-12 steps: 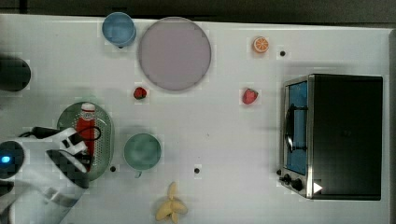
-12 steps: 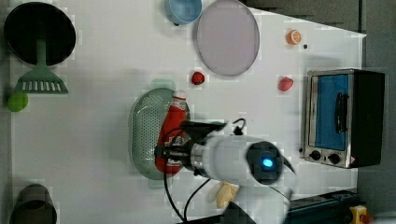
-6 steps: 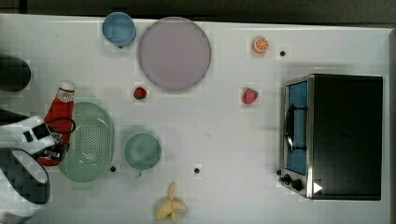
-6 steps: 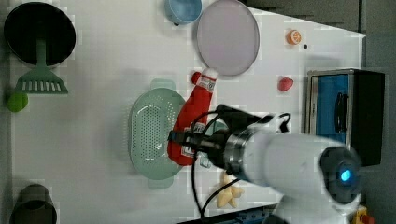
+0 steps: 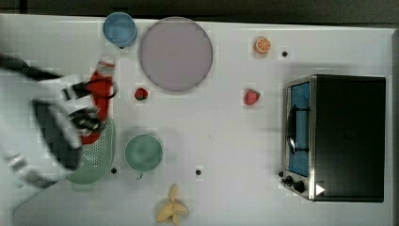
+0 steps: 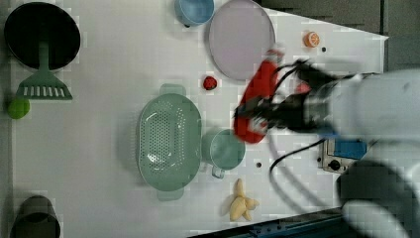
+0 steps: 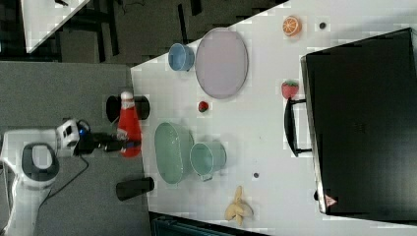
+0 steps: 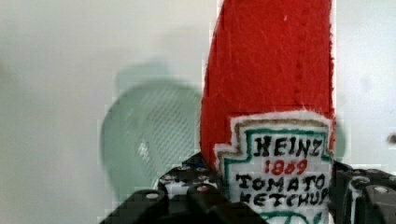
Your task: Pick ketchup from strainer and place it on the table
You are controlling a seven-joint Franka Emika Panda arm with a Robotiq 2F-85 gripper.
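The ketchup (image 5: 99, 94), a red bottle with a white cap and label, hangs in the air with my gripper (image 5: 91, 109) shut on its lower body. It is clear of the strainer (image 5: 96, 157), whose left part in the top view is hidden by my arm. In the left view the ketchup (image 6: 258, 94) and gripper (image 6: 270, 110) appear over the table (image 6: 99, 148), to the right of the strainer (image 6: 168, 141). The right view shows the ketchup (image 7: 129, 129) on its side and raised high. In the wrist view the ketchup (image 8: 271, 84) lies between the fingers, with the strainer (image 8: 149, 130) far below.
A green cup (image 5: 143, 153) stands beside the strainer. A lilac plate (image 5: 175, 53), a blue cup (image 5: 120, 29), two strawberries (image 5: 141, 94) (image 5: 251, 96), an orange slice (image 5: 263, 44), a banana (image 5: 173, 210) and a toaster oven (image 5: 339, 136) share the table. A black pan (image 6: 42, 34) and green spatula (image 6: 43, 84) lie nearby.
The ketchup lay in the strainer with my gripper on it; it has since been lifted out and carried upward in the top view, rising well above the table.
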